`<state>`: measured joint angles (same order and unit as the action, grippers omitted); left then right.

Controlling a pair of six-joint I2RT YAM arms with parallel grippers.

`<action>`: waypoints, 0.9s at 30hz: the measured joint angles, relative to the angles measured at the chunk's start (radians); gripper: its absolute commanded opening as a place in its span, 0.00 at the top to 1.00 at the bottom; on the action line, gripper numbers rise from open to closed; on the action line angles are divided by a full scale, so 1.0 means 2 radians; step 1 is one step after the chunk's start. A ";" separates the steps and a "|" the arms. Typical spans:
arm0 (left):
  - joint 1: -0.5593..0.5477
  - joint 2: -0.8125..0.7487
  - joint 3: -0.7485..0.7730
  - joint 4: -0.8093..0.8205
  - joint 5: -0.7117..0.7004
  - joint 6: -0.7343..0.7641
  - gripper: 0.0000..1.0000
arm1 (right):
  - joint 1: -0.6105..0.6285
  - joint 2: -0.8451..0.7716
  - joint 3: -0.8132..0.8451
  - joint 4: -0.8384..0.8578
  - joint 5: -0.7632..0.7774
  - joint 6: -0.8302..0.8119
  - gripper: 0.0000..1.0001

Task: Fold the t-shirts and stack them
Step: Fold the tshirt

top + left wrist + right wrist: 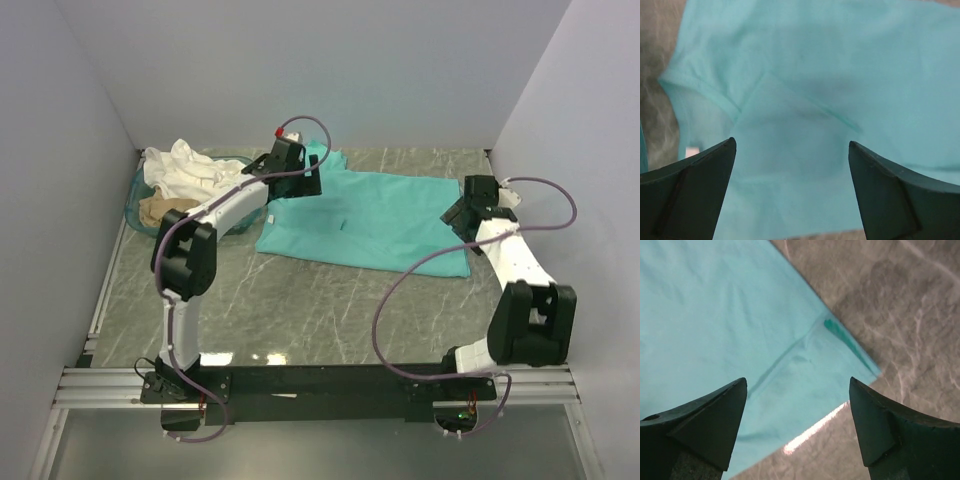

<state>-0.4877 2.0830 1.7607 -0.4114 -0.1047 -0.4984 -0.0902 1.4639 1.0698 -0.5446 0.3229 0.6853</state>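
One teal t-shirt (370,220), flat, long axis left-right

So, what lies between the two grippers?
The teal shirt, lying flat on the table, fills the stretch from the left gripper to the right gripper. The top view shows it best.

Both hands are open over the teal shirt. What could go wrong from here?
1. The teal t-shirt shows folded-over cloth and creases under the left hand; folding now may lock them in.
2. The right hand hovers at the shirt's corner edge; a pinch could miss cloth.
3. The left arm passes close by the basket of other shirts; a swing might nudge it.
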 measured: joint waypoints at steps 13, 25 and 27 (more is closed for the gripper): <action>-0.001 -0.053 -0.144 0.051 0.062 -0.058 0.01 | 0.001 0.021 -0.094 0.073 -0.137 -0.050 0.10; -0.024 -0.118 -0.308 0.110 0.049 -0.130 0.01 | 0.001 0.013 -0.147 0.077 -0.150 -0.048 0.11; -0.041 -0.148 -0.348 0.116 0.038 -0.147 0.01 | 0.001 -0.012 -0.168 0.070 -0.148 -0.044 0.11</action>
<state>-0.5705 1.7863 1.0649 -0.1791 -0.0280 -0.7925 -0.0879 1.4399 0.7341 -0.4049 0.0261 0.5980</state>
